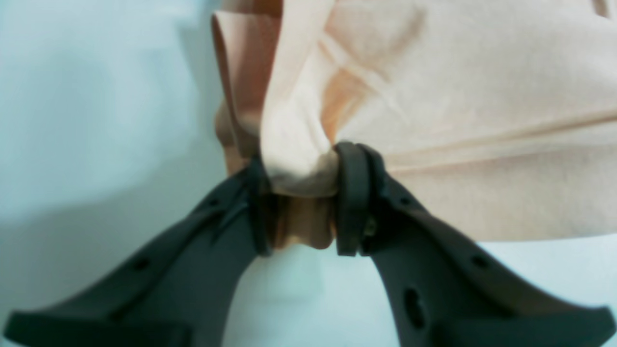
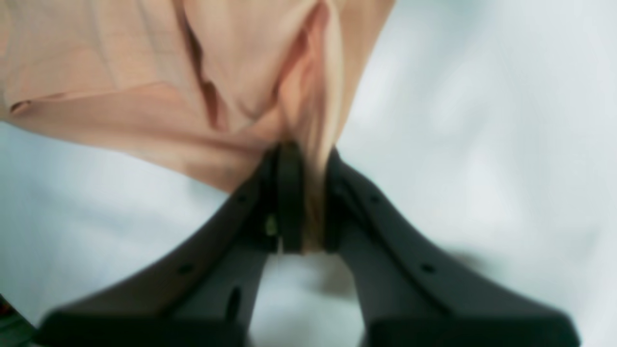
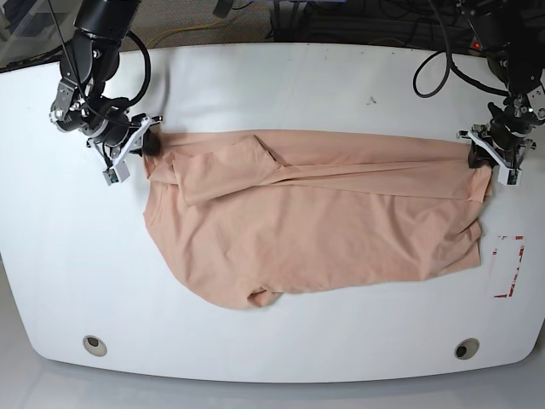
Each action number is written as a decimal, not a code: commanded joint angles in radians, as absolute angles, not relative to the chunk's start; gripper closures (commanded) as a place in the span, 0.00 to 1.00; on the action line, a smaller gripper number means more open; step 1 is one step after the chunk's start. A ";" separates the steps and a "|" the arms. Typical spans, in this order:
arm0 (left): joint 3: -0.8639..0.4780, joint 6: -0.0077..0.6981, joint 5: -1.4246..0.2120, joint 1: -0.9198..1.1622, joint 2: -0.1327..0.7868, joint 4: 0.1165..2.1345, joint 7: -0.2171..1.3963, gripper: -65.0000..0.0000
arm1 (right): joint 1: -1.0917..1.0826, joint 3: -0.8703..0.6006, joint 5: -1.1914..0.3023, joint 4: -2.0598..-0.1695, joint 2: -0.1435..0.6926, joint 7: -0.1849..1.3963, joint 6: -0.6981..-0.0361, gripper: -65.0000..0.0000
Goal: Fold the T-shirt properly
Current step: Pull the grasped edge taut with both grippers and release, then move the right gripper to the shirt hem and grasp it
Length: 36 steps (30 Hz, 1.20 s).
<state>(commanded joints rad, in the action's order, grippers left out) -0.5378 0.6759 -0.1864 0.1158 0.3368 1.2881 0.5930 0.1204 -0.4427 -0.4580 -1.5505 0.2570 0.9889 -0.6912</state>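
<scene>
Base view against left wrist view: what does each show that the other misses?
Only the base view shows the whole T-shirt stretched across the white table, with the right gripper pinching its other end, and a red-marked patch. Only the left wrist view shows bunched fabric clamped between the left gripper pads. Both show that grip on the shirt.

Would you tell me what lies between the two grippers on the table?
In the base view, only the T-shirt spans from the right gripper to the left gripper, both pinching its edge.

Bright, even light (wrist views blurred).
</scene>
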 joint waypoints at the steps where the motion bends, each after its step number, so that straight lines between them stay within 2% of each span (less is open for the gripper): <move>1: -0.538 0.690 -0.186 0.136 0.338 1.294 0.593 0.78 | 0.136 -0.444 -0.458 -1.570 0.257 0.989 -0.691 0.92; 17: -0.593 0.698 -0.189 0.542 0.343 1.566 0.593 0.77 | 0.458 -0.450 -0.460 -1.893 0.254 1.044 -0.691 0.91; 19: -0.595 0.698 -0.191 0.558 0.343 1.569 0.593 0.71 | 0.481 -0.450 -0.460 -1.903 0.252 1.044 -0.691 0.90; 21: -0.596 0.698 -0.193 0.559 0.340 1.572 0.593 0.59 | 0.484 -0.450 -0.460 -1.902 0.252 1.044 -0.690 0.82; 23: -0.610 0.698 -0.196 0.559 0.335 1.577 0.593 0.45 | 0.486 -0.450 -0.460 -1.905 0.252 1.044 -0.690 0.66; 27: -0.627 0.698 -0.205 0.556 0.318 1.643 0.593 0.31 | 0.486 -0.453 -0.489 -1.951 0.252 1.046 -0.690 0.41; 30: -0.628 0.698 -0.251 0.556 0.321 1.705 0.593 0.31 | 0.481 -0.506 -0.544 -1.974 0.254 1.047 -0.688 0.37; 36: -0.628 0.698 -0.337 0.556 0.360 1.791 0.593 0.31 | 0.400 -0.538 -0.599 -1.974 0.265 1.047 -0.682 0.36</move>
<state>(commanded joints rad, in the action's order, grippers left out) -0.6283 0.6981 -0.3368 0.5562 0.3598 1.7914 0.5930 0.3997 -0.5378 -0.5992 -1.9739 0.2647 1.0472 -0.6820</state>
